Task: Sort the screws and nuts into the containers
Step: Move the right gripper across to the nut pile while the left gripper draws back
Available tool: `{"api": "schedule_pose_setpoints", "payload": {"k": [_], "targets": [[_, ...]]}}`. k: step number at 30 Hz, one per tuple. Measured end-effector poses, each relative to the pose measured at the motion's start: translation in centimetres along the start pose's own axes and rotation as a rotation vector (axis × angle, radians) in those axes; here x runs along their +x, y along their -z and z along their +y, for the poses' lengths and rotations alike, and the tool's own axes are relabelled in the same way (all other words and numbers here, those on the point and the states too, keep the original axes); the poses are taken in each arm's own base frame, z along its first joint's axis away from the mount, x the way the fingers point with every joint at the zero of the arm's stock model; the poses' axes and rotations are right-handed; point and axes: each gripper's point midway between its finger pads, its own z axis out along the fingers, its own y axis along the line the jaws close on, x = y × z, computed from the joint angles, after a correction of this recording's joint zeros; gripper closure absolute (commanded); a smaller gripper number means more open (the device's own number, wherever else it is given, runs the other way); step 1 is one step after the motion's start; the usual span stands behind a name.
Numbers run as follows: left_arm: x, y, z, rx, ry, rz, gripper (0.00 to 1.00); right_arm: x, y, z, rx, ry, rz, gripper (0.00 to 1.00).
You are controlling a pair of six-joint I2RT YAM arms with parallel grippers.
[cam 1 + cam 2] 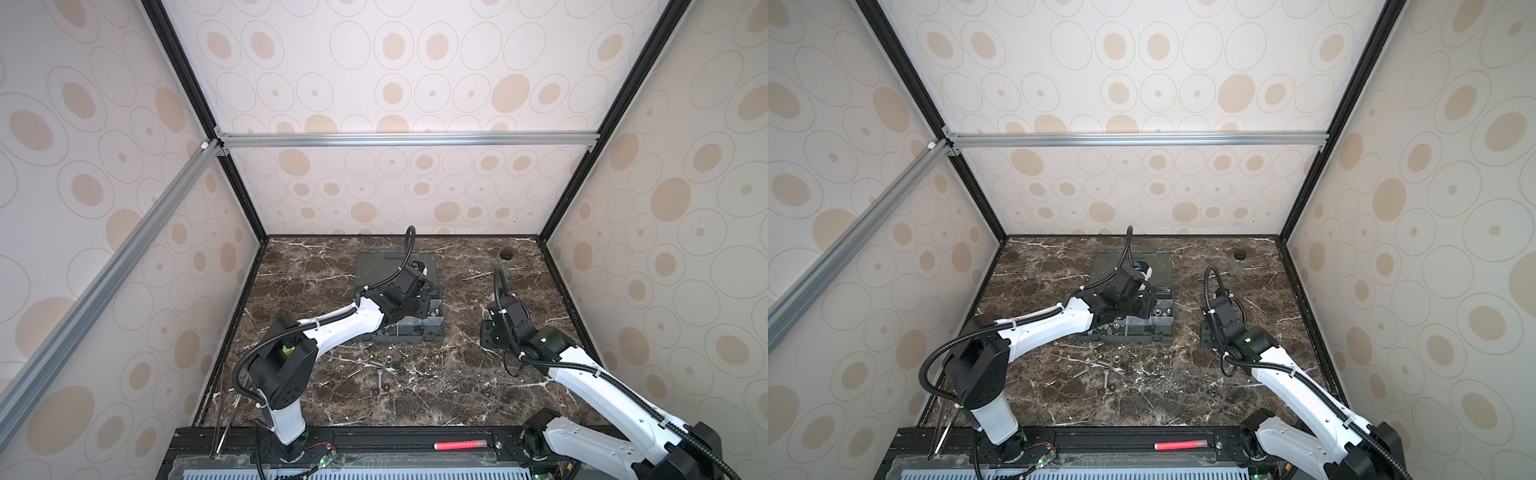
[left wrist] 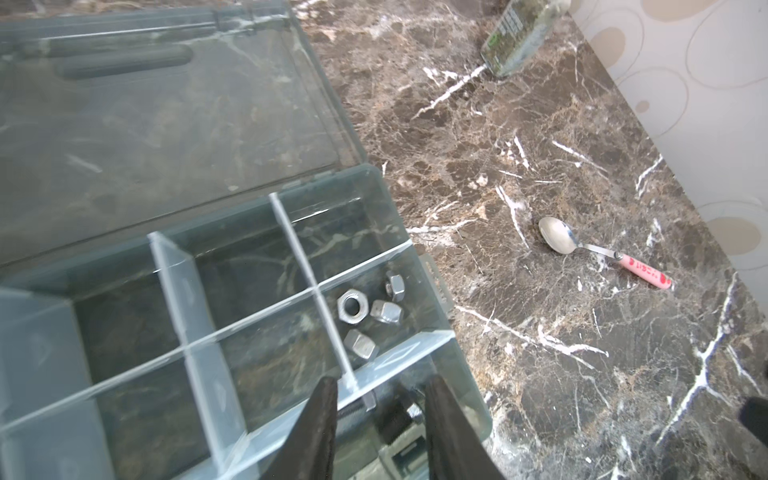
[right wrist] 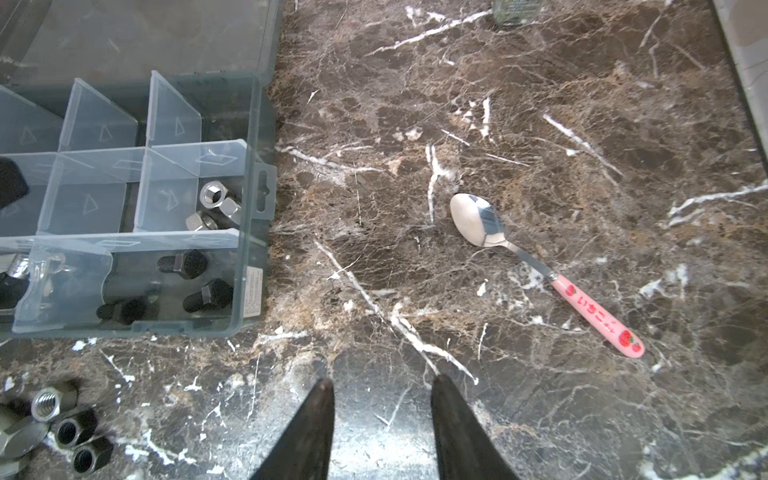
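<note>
Screws and nuts (image 1: 385, 371) lie loose on the counter (image 1: 436, 395) just before the containers (image 1: 436, 334), baseward of the left end effector (image 2: 380, 384), which hangs parted and empty over the containers; right end effector (image 3: 382, 384), likewise parted, sits farther off.

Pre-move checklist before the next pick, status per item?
1. Open lid: ok.
2. Nothing in left tool, jaws apart above box: ok.
3. Nothing in right tool, jaws apart over bare table: ok.
4. Only silver nuts in their compartment: ok.
5. No loose nuts or screws on table: not ok, both lie on the table outside the box.
6. Stray spoon apart from box: ok.
</note>
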Motion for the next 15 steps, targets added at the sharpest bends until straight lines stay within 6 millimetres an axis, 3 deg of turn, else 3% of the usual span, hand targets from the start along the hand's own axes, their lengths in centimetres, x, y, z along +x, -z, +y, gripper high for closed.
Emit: {"api": "schedule_pose_setpoints", "payload": {"k": [6,15], "targets": [[0.2,3.9,2.8,-0.031,0.065,-0.068,0.63,0.1,-0.5,2.0,-0.068,0.023,0.009,0.56],[2.3,8.7,7.8,-0.14,0.168,-0.152,0.61,2.5,-1.3,9.4,-0.236,0.27,0.068,0.54]]}}
